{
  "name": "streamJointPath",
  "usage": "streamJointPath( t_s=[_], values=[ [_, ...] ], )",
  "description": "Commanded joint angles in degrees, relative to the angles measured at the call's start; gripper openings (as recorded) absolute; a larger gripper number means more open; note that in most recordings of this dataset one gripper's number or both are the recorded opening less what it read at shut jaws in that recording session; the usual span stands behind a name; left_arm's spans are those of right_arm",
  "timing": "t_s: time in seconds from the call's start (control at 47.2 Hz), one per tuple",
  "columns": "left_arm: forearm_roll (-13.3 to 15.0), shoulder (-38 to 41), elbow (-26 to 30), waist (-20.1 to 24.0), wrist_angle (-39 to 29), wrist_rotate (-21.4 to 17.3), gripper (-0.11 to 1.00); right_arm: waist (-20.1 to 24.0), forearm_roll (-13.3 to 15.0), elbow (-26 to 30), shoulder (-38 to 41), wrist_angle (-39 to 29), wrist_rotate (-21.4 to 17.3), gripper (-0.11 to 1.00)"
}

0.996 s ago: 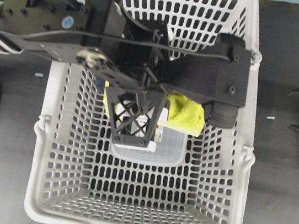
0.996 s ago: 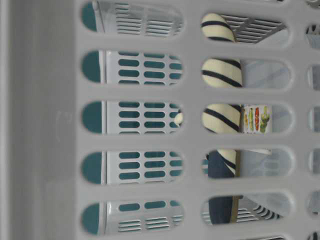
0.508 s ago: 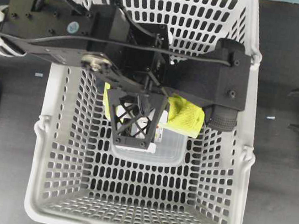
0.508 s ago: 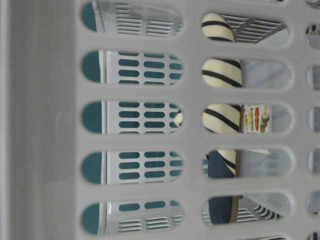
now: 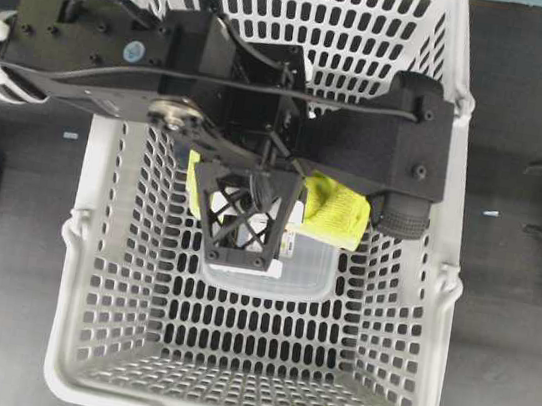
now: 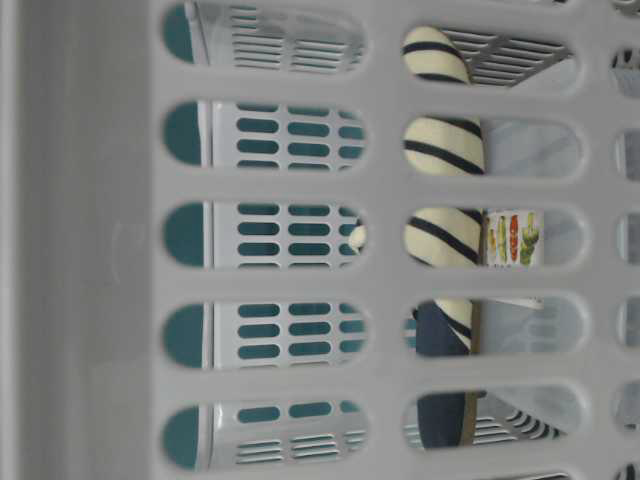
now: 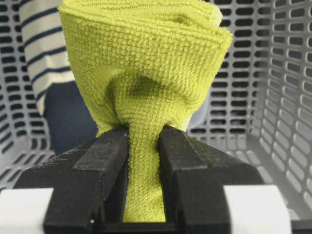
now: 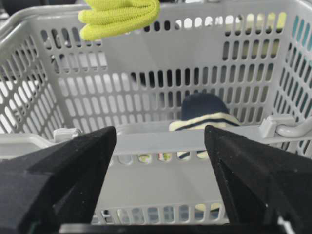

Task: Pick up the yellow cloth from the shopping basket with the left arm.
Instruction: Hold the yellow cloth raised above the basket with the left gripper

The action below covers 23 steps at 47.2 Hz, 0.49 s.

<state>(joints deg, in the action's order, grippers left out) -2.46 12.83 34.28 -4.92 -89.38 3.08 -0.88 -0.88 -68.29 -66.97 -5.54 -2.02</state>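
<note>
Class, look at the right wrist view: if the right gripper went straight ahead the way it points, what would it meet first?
Most likely the basket's near rim, which crosses the gap between the open right gripper's jaws. The slipper lies beyond it, inside. Depth is hard to judge, so it might pass just over the rim.

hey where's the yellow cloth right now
Pinched in the left gripper's jaws, the yellow cloth hangs above the shopping basket, near its middle in the overhead view.
</note>
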Motion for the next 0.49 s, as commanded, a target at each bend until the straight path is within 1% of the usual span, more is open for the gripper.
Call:
streamJointPath(
  t_s=[0.0, 0.169, 0.466],
  values=[
    [-0.2, -1.1, 0.4, -0.1, 0.0, 0.0, 0.16, -0.1, -0.3, 0.4, 0.1, 0.2, 0.1, 0.71],
    [-0.2, -1.0, 0.4, -0.1, -0.1, 0.5, 0.16, -0.1, -0.3, 0.0, -0.7, -0.1, 0.1, 0.7],
    [-0.2, -0.9, -0.2, -0.2, -0.1, 0.4, 0.16, -0.1, -0.3, -0.7, -1.8, -0.1, 0.1, 0.71]
  ],
)
